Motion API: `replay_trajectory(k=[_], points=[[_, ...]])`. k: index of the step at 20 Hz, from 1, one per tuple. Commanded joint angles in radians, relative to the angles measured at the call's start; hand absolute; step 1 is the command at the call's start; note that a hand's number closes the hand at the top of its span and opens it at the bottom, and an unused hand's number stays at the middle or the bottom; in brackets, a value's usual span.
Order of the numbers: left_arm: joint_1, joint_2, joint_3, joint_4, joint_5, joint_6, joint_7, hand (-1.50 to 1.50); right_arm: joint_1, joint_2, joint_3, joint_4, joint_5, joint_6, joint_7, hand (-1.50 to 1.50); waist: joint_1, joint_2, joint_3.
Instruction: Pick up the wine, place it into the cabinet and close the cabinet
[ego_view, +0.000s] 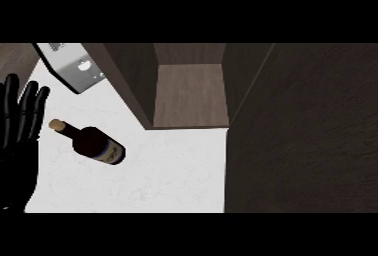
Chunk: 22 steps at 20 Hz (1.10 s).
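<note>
Now you see the wine bottle (96, 143) on the white surface (162, 175), beside your left hand (21, 120), fingers spread straight; cabinet (190, 95) open.

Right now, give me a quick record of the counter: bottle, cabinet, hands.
bottle: wine bottle standing on the white counter, cork on, untouched
cabinet: cabinet open, inside bare, door swung out at right
left hand: left hand resting at the left edge, fingers straight, left of the bottle
right hand: not in view
other: grey appliance at upper left
</note>
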Motion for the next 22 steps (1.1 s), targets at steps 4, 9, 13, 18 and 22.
replay_trajectory(k=[4,9,13,18,22], points=[[-0.242,0.019,-0.039,0.157,0.018,-0.028,0.144,-1.5,0.056,0.014,0.03,-0.069,0.03,0.0,0.009,-1.5,0.018,-0.026,0.017],[-0.289,-0.095,-0.117,0.261,0.113,0.026,0.305,-1.5,0.148,-0.016,0.237,-0.118,-0.068,0.182,0.066,-1.5,0.003,-0.029,0.018],[-0.374,-0.097,-0.162,0.139,0.094,0.117,0.493,-1.5,0.26,-0.022,0.302,-0.289,-0.061,0.176,0.128,-1.5,0.013,-0.032,0.018],[-0.383,-0.098,-0.271,0.019,0.045,0.242,0.634,-1.5,0.252,-0.019,0.367,-0.483,-0.044,0.111,0.335,-1.5,0.027,-0.031,0.016],[-0.453,-0.099,-0.322,-0.026,-0.023,0.317,0.761,-1.5,0.23,-0.01,0.379,-0.498,-0.019,0.093,0.366,-1.5,0.03,-0.03,0.017]])
